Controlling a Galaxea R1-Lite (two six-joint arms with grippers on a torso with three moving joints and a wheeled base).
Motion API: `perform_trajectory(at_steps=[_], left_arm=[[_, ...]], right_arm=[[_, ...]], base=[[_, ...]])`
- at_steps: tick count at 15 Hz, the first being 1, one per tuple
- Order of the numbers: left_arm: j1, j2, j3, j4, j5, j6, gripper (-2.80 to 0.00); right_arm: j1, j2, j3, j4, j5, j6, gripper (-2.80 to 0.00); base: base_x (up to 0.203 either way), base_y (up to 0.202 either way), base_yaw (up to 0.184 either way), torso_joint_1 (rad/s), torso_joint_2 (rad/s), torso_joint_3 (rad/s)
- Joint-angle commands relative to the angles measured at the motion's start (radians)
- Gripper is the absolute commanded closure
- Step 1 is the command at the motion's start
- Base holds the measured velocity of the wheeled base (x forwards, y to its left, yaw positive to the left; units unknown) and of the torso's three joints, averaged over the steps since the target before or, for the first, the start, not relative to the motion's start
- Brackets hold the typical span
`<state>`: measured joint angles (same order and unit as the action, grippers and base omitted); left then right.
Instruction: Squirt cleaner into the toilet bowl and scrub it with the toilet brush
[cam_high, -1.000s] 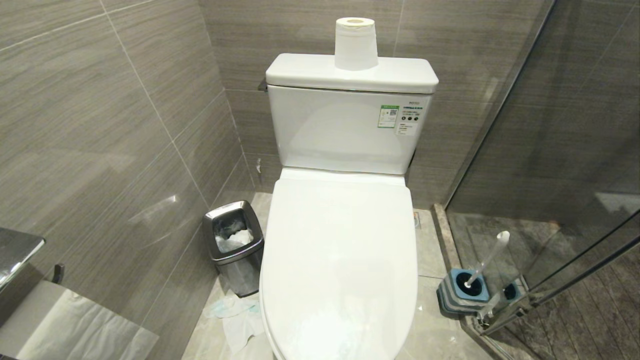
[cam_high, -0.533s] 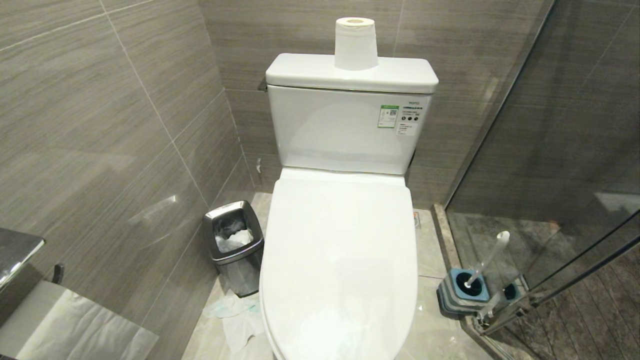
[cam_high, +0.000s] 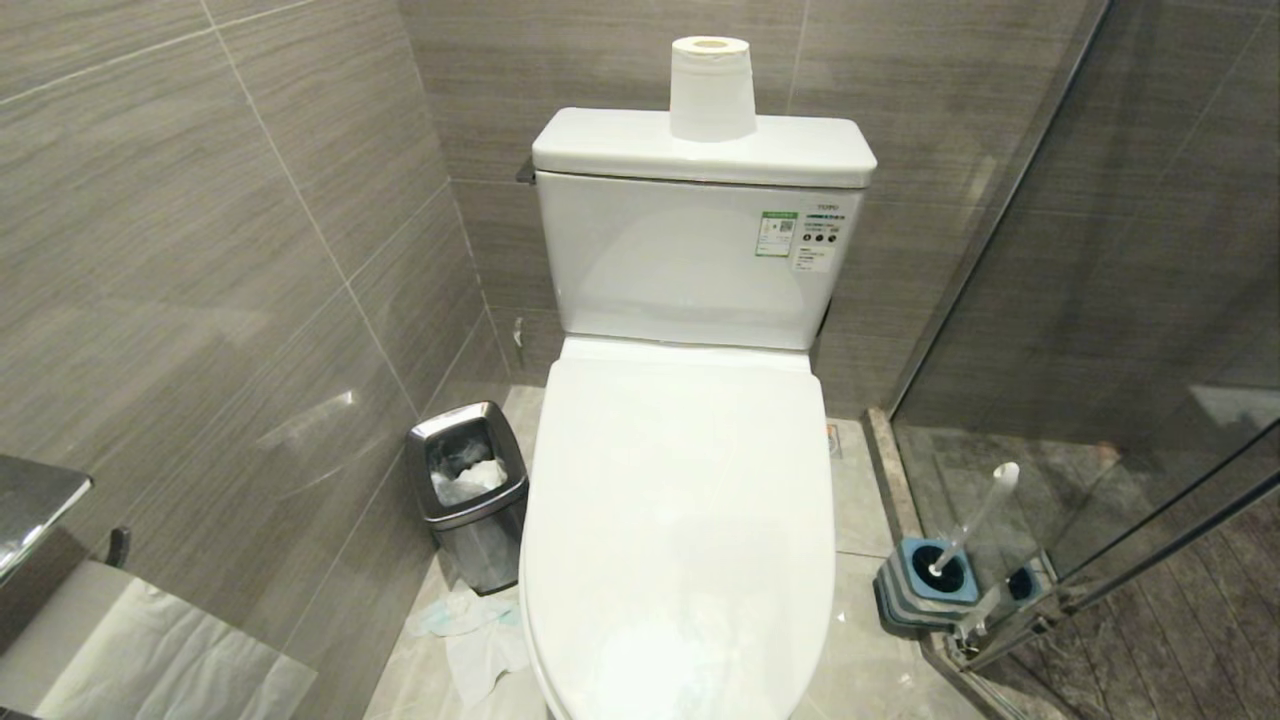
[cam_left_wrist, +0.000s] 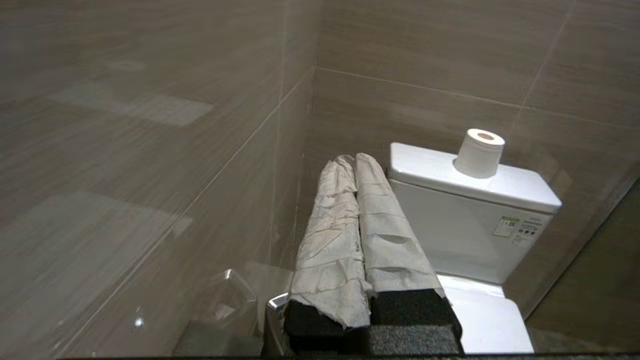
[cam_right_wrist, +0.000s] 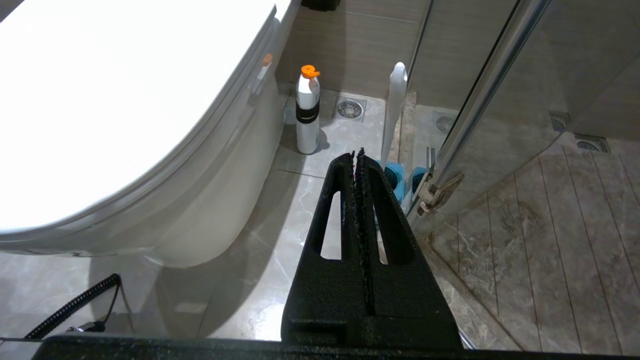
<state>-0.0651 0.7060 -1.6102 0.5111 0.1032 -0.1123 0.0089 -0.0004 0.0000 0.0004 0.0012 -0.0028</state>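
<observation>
1. The toilet bowl (cam_high: 680, 520) filled the centre of my head view, lid down, with a paper roll (cam_high: 711, 88) upright on its tank at the top.
2. The toilet brush (cam_high: 975, 520) leaned in its blue-topped holder (cam_high: 925, 590) at the lower right, beside the glass door (cam_high: 1150, 300).
3. A steel bin (cam_high: 466, 490) stood on the floor, left of the bowl.
4. My left claw (cam_left_wrist: 350, 162), its fingers wrapped in white paper, was pressed together on nothing, raised in front of the tank's left end.
5. My right claw (cam_right_wrist: 357, 155) was clamped together, empty, low near the brush.
6. A cleaner bottle (cam_right_wrist: 307, 112) with an orange cap stood by the bowl's base.
</observation>
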Motion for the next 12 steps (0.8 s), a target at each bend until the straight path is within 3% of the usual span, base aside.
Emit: perform_trajectory(at_steps=[1,6,12], left_arm=[[0.078,-0.149,0.078,0.015,-0.044,-0.012,0.00],[0.101,-0.368,0.322,0.034,-0.064,-0.005,0.00],[0.083,-0.531,0.475,0.036,-0.062,0.086,0.00]], right_arm=[[0.000,0.000,0.001,0.000,0.000,0.000,0.00],[0.000,0.000,0.002,0.000,0.000,0.000,0.00],[0.000,0.000,0.002,0.001,-0.001,0.000,0.00]], base=[[0.000,0.000,0.000,0.000,0.00,0.000],[0.000,0.000,0.000,0.000,0.00,0.000],[0.000,0.000,0.000,0.000,0.00,0.000]])
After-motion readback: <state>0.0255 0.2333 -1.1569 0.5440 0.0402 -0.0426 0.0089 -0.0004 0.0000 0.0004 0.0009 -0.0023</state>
